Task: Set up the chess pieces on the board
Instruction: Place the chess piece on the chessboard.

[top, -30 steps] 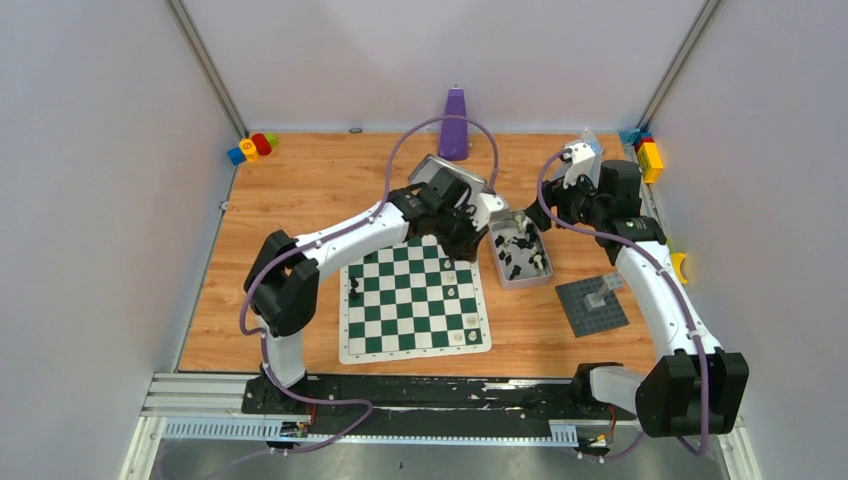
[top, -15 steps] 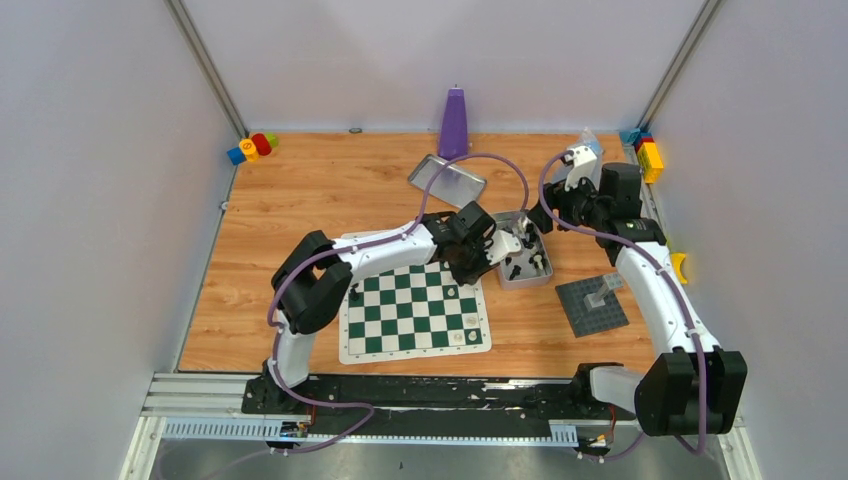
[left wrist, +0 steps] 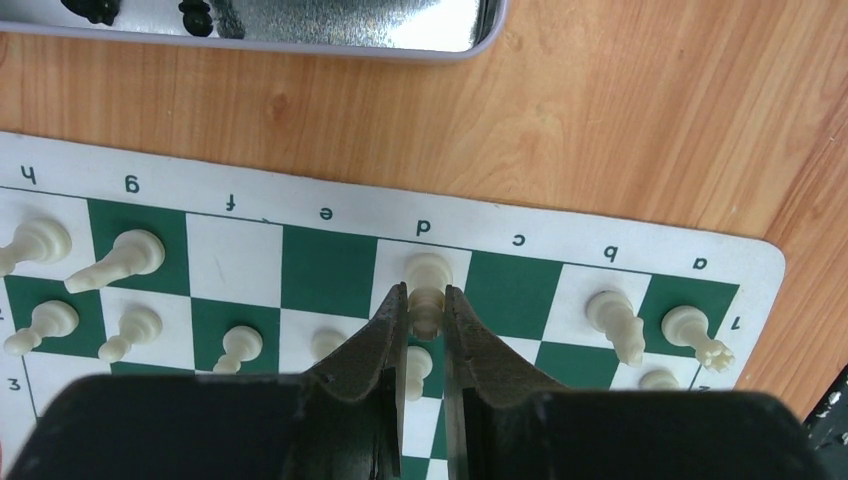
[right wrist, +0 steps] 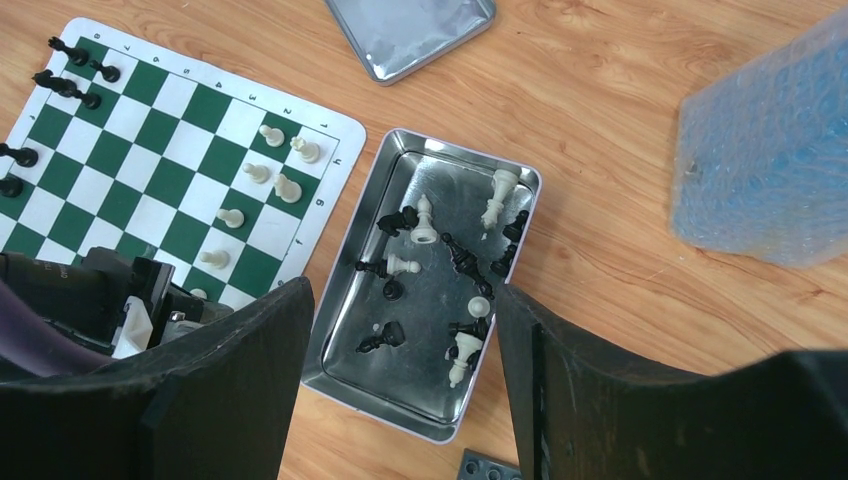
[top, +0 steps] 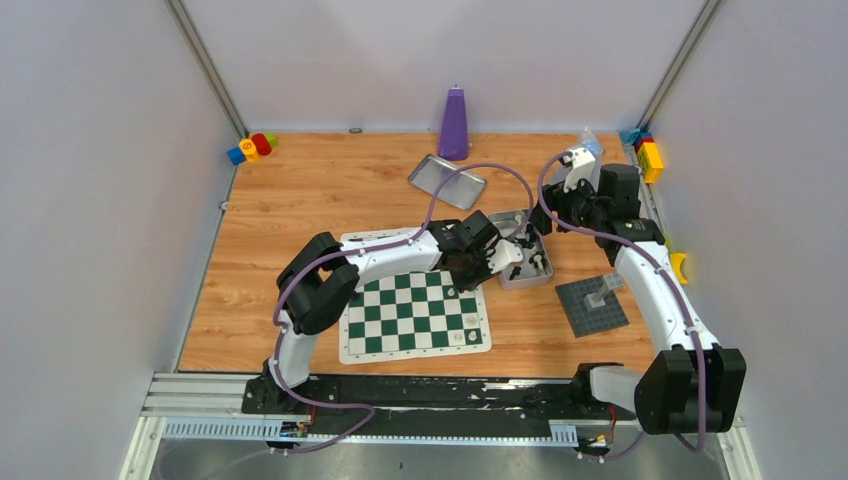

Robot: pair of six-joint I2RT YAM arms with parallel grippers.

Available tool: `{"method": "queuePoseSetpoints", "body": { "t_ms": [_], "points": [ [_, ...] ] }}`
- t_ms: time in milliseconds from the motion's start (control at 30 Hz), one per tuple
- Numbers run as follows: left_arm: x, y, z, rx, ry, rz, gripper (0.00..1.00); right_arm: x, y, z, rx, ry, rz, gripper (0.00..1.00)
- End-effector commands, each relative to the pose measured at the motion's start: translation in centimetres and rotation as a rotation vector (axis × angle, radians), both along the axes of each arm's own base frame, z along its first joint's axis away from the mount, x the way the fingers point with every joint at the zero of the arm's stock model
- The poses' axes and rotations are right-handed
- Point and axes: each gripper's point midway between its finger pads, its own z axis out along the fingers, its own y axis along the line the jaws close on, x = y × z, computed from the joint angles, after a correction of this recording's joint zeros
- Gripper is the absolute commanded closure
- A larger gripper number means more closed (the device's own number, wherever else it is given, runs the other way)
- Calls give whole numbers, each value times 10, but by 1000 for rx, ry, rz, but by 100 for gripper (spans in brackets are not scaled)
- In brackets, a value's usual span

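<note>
While left gripper (left wrist: 424,298) clamps white piece (left wrist: 428,270) at board (left wrist: 330,270) edge row | right gripper (right wrist: 402,292) spread wide above tin (right wrist: 425,312)

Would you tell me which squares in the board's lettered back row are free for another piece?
On the board, e and f are bare, bordered by the cream piece on g and the held piece at d. Square c is free too, between that piece and the knight on b. The pawn row beside it is crowded.

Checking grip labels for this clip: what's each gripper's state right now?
Left gripper: closed on a white chess piece.
Right gripper: open, holding nothing.
</note>
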Motion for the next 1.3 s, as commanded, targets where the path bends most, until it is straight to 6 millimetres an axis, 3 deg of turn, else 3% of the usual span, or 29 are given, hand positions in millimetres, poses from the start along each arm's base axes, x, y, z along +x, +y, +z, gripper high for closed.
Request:
{"method": "queuePoseSetpoints", "body": {
  "t_ms": [0,667,1267],
  "points": [
    [-1,-1,6,-10,-32,-17,92,3,2,5,14,-23,11,32],
    [4,3,12,-20,-78,6,90,1,4,-4,18,11,29,32],
    [7,3,25,-38,-100,23,66,-1,4,-12,8,55,41,32]
  ]
}}
